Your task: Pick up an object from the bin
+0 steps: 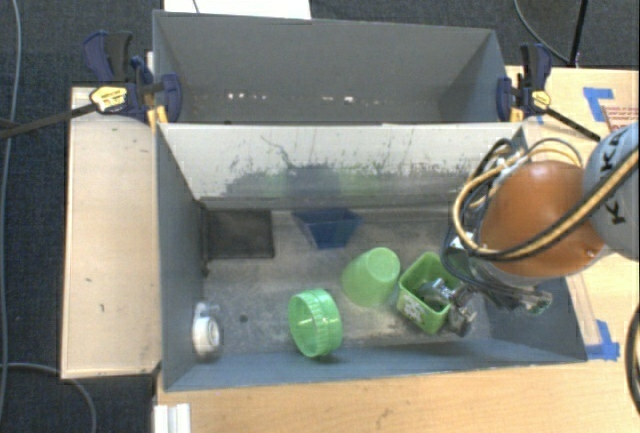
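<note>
Five loose things counted in the grey bin (300, 171):
- a blue piece (328, 226) against the back wall
- a pale green cup (372, 276) lying on its side
- a green open-topped box (422, 293) just right of the cup
- a green ribbed ring (315, 323) toward the front
- a small white roll (206, 331) in the front-left corner

A dark square patch (238, 233) also lies flat at back left; its kind is not clear.

The gripper (455, 309) is low at the right end of the bin, at the right edge of the green box, touching it or very nearly. The robot's orange cover (530, 216) and its cables hang over it. I cannot tell whether it is open or closed, nor whether the box is actually gripped. The box appears to rest on the bin floor, tilted.

Risks, as judgement only:
1. A grip on one thin wall of the tilted box may let it swing or slip out on the lift.
2. If the gripper lands on the box's rim instead of astride it, the box gets shoved into the cup. The cup is round and on its side, so it would likely roll.
3. The right wall of the bin is near, so the wrist has little room and the cover or cables could rub the wall.

Writing: no brand, label or lettering can be read on anything in the bin.
</note>
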